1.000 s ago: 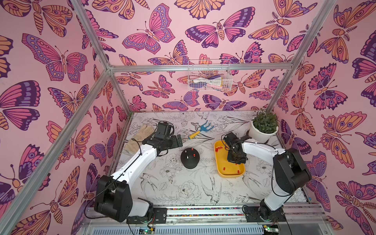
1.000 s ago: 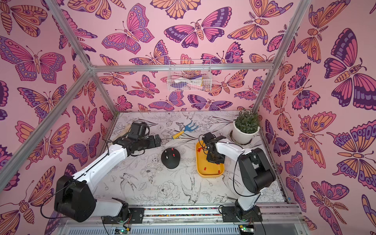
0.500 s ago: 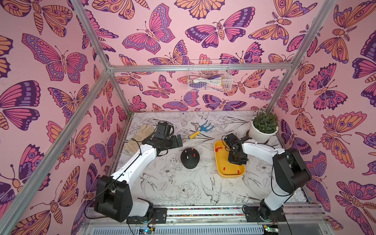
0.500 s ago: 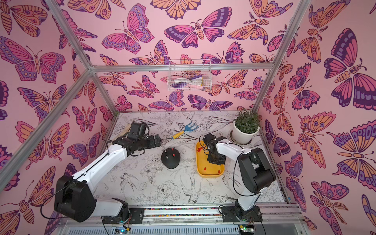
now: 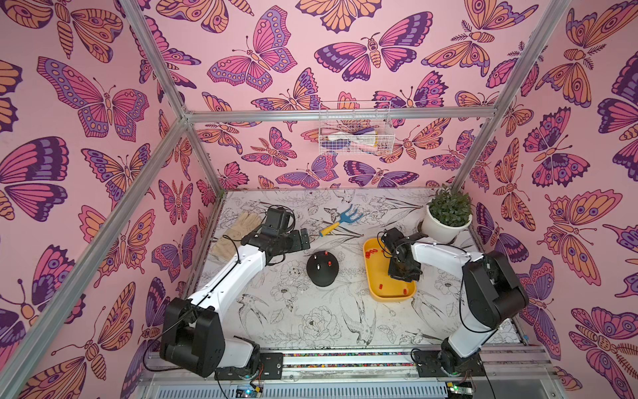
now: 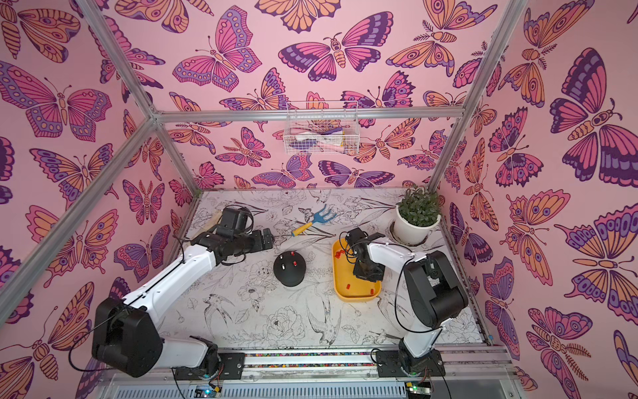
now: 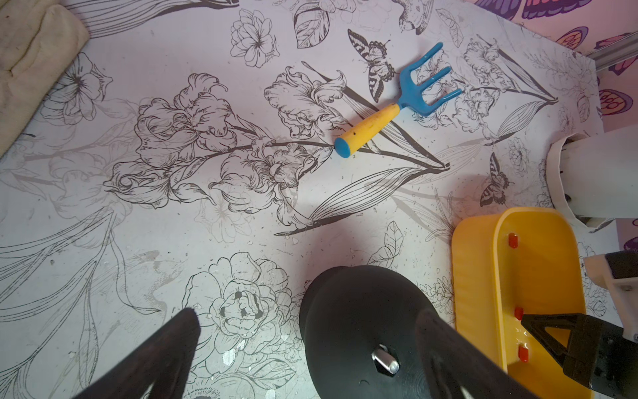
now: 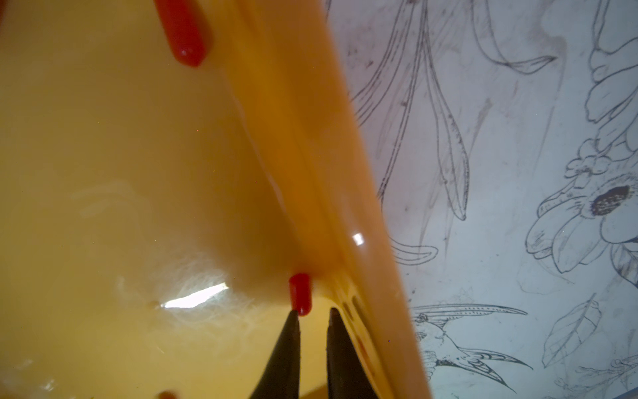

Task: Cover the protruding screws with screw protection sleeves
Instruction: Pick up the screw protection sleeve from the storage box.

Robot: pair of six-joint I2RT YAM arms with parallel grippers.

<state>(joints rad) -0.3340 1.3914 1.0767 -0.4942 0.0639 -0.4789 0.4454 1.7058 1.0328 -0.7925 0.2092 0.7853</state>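
A black dome (image 5: 321, 273) (image 6: 289, 273) stands mid-table. Two of its protruding screws wear red screw protection sleeves (image 5: 329, 263) (image 6: 292, 254). Two bare silvery screws stick up. My left gripper (image 5: 303, 238) (image 7: 305, 312) hovers open, left of and behind the dome, nothing in it. My right gripper (image 5: 402, 274) (image 8: 312, 314) points down into the yellow tray (image 5: 369, 276) (image 8: 328, 172). Its jaws stand a narrow gap apart and empty. A loose sleeve (image 8: 300, 293) lies by the tray wall just beyond the tips, touching one fingertip. More sleeves (image 5: 381, 286) (image 7: 513, 240) lie in the tray.
A blue and yellow hand rake (image 5: 341, 221) lies behind the dome. A white plant pot (image 5: 447, 224) stands at the back right, close to the right arm. A beige glove (image 5: 238, 229) lies at the back left. A wire basket (image 5: 355, 131) hangs on the back wall.
The right gripper has shifted very slightly inside the tray. The left arm and the dome have not moved.
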